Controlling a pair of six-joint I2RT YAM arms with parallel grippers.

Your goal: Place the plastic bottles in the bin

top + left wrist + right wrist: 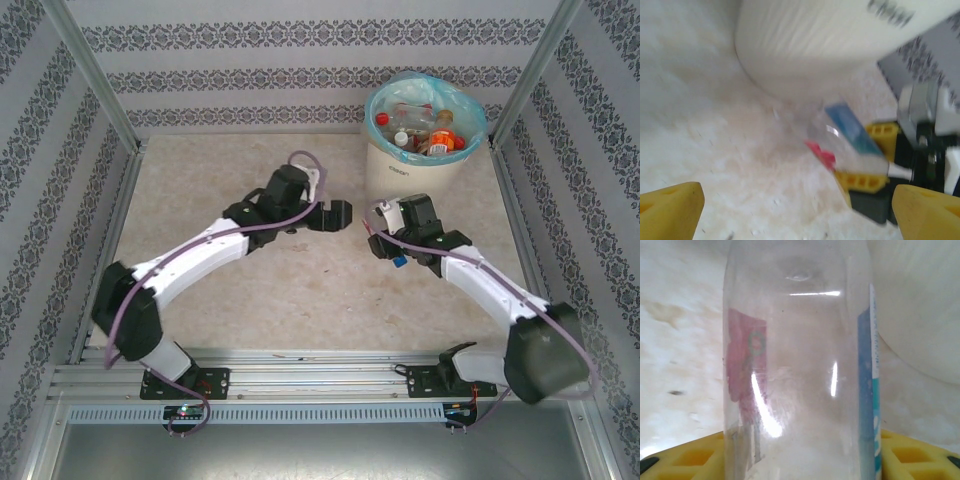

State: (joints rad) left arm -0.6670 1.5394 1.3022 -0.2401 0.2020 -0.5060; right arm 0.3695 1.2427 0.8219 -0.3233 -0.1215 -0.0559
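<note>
Right gripper [800, 460] is gripping a clear bottle [800, 365] across its body. Yellow pads [690, 460] are sitting either side of it, with the jaws standing about half open around it. The bottle is showing a blue label strip and a red patch, and it's lying tilted in the left wrist view. Left gripper [800, 215] is standing wide open and holding nothing. It's facing the bottle from 9 o'clock, near but apart. Bin [400, 175] is sitting at 1 o'clock on the table [250, 300], close to the right gripper at its 1 o'clock. More bottles [430, 130] are lying inside the bin.
</note>
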